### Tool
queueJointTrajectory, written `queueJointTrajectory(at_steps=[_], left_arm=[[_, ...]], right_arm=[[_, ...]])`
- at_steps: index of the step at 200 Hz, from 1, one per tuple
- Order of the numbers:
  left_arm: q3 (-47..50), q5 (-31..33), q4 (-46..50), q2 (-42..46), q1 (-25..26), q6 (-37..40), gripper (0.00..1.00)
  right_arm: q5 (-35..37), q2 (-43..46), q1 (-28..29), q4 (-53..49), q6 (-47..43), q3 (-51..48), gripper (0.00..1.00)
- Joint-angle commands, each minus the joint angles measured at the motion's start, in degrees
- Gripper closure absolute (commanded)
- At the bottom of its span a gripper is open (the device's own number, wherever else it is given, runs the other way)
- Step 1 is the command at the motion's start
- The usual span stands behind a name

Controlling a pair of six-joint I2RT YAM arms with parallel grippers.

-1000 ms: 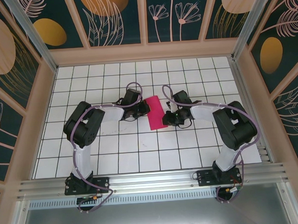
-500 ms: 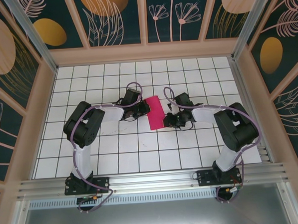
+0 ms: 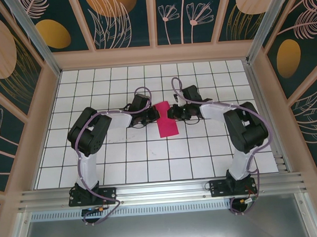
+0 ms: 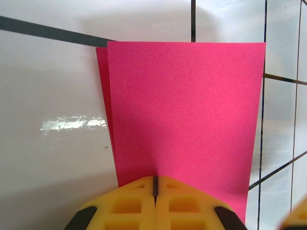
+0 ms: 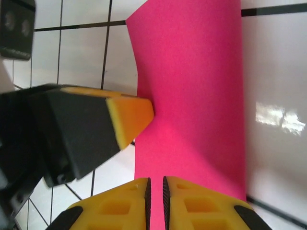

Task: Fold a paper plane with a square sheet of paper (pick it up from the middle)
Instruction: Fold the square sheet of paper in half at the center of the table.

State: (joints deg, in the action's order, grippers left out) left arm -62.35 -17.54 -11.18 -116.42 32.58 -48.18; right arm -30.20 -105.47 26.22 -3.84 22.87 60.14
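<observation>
The square sheet of paper lies on the table folded in half, a slim magenta-pink strip; a second layer peeks out along its left edge in the left wrist view. My left gripper is shut, its tips resting on the strip's left edge. From the opposite side my right gripper hovers over the right edge with its jaws a narrow slit apart and nothing between them. In the right wrist view the paper runs away from the jaws, and the left gripper's yellow fingertip touches its left edge.
White tiled table with black grid lines, boxed in by wooden walls. A metal rail runs along the near edge by the arm bases. Both forearms lie low across the middle rows of tiles.
My right gripper has slid from the strip's near right part toward the far end, ending opposite the left gripper. The left gripper and the paper have stayed put.
</observation>
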Motion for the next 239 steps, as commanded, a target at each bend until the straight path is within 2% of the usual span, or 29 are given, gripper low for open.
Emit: queueJointTrajectory(at_steps=[1,36,103,157,239], left_arm=[[3.20,5.24,8.44,-7.39,0.21,1.93,0.96],[2.91,4.93,8.29,-7.59,0.21,1.98,0.96],[3.06,4.97,8.39,-7.83,0.21,2.07,0.97],[2.32,4.97,9.51,-7.79,0.20,2.44,0.97],[1.92,5.07,9.95,-7.85,0.21,2.53,0.97]], right_arm=[[-2.09,-3.28,-0.38,-0.12,-0.46,3.56,0.83],[0.39,-6.68,-1.29,-1.84,-0.73,5.86,0.83],[3.91,-9.45,-2.57,-2.74,-0.28,4.37,0.84],[0.96,-5.48,-2.49,-2.50,-0.69,7.18,0.84],[-0.27,-10.83,-2.36,-4.13,-1.16,12.36,0.84]])
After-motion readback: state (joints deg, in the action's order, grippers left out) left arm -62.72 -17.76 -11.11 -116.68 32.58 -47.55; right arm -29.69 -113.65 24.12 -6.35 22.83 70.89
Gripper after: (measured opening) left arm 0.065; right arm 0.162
